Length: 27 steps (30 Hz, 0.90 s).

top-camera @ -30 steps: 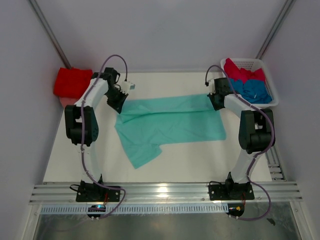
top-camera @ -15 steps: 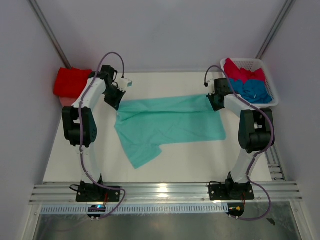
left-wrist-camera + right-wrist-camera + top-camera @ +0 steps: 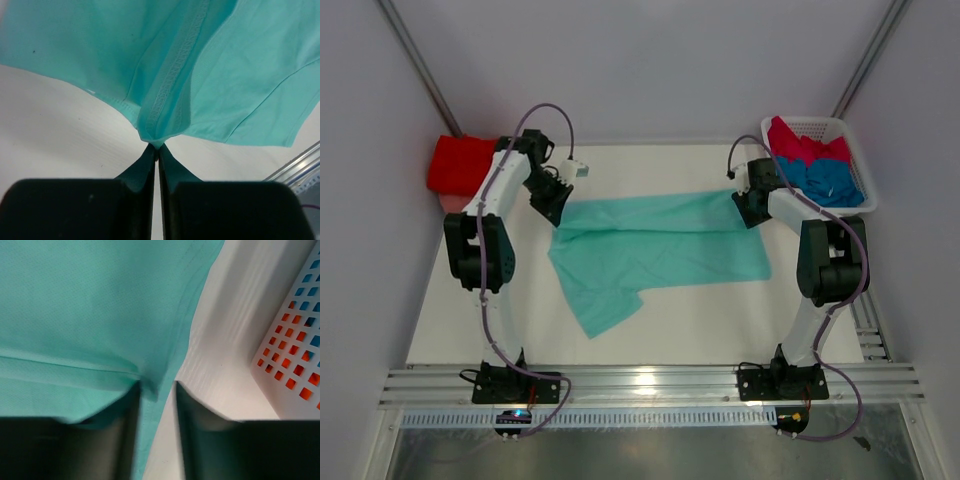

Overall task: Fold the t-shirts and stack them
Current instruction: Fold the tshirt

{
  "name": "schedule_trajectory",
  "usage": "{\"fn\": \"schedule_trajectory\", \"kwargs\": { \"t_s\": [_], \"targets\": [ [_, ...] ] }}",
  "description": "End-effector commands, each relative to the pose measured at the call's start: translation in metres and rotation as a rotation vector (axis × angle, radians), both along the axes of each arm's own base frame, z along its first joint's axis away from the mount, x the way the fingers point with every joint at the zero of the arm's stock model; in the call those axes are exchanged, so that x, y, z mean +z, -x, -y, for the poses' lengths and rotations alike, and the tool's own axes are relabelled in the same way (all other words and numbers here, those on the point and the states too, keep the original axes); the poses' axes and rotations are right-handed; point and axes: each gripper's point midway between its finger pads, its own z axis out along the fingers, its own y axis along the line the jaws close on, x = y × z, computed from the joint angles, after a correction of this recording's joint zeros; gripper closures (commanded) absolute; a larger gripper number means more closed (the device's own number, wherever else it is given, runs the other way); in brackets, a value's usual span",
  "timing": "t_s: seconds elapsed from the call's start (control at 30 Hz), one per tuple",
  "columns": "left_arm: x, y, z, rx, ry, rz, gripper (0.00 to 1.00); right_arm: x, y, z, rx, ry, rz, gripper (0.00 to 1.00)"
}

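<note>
Lying spread across the surface (image 3: pixel 700 320), the mint-teal t-shirt (image 3: pixel 660 240) looks limp and light; left pincer (image 3: pixel 155 148) is clenched on one hemmed corner; right pincer (image 3: pixel 156 387) stands parted around the other; stitched hems likely grip best.

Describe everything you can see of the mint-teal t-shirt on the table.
The t-shirt is plain mint-teal, thin soft cloth with a stitched hem. It lies rumpled and partly folded across the white table, with one flap reaching toward the near left. The left end effector, shut, pinches its far-left corner. Its far-right corner lies between the parted fingers of the right end effector.
</note>
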Motion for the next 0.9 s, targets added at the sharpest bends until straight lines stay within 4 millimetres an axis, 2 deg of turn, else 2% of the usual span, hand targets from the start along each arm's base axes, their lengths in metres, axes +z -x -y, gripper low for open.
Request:
{"fn": "schedule_trajectory", "kwargs": {
  "t_s": [0.0,0.07,0.13,0.17,0.23,0.27,0.37,0.67,0.73,0.77,0.8,0.83,0.87],
  "targets": [
    [0.005,0.004,-0.002,-0.032,0.018,-0.03,0.91,0.025,-0.001,-0.002,0.024,-0.013,0.031,0.47],
    [0.008,0.007,-0.002,-0.04,0.016,-0.044,0.83,0.029,-0.001,-0.003,0.031,-0.015,0.038,0.38],
    [0.007,0.008,-0.002,-0.05,0.018,-0.055,0.67,0.032,0.0,-0.004,0.036,-0.021,0.042,0.27],
    [0.007,0.009,-0.002,-0.05,0.017,-0.06,0.57,0.035,0.001,-0.004,0.037,-0.022,0.05,0.26],
    [0.008,0.01,-0.002,-0.059,0.02,-0.058,0.45,0.042,0.001,-0.005,0.039,-0.026,0.062,0.25],
    [0.008,0.01,-0.002,-0.062,0.023,-0.061,0.35,0.044,0.001,-0.005,0.04,-0.027,0.068,0.25],
    [0.011,0.007,-0.001,-0.065,0.027,-0.043,0.24,0.057,-0.007,-0.004,0.037,-0.025,0.105,0.25],
    [0.014,-0.006,0.007,0.001,0.065,-0.003,0.25,0.067,-0.026,-0.011,0.018,-0.069,0.164,0.25],
    [0.011,-0.003,0.012,0.012,0.091,-0.004,0.26,0.064,-0.022,-0.018,0.051,-0.097,0.151,0.25],
    [0.02,-0.001,0.015,0.01,0.108,0.022,0.26,0.063,-0.017,-0.022,0.076,-0.112,0.144,0.25],
    [0.02,0.002,0.016,0.006,0.118,0.034,0.26,0.064,-0.015,-0.023,0.099,-0.111,0.147,0.25],
    [0.011,0.006,0.019,0.001,0.128,0.037,0.26,0.064,-0.013,-0.023,0.106,-0.111,0.151,0.25],
    [0.012,0.009,0.021,-0.008,0.137,0.053,0.26,0.064,-0.012,-0.024,0.114,-0.109,0.156,0.25]
  ]
}}
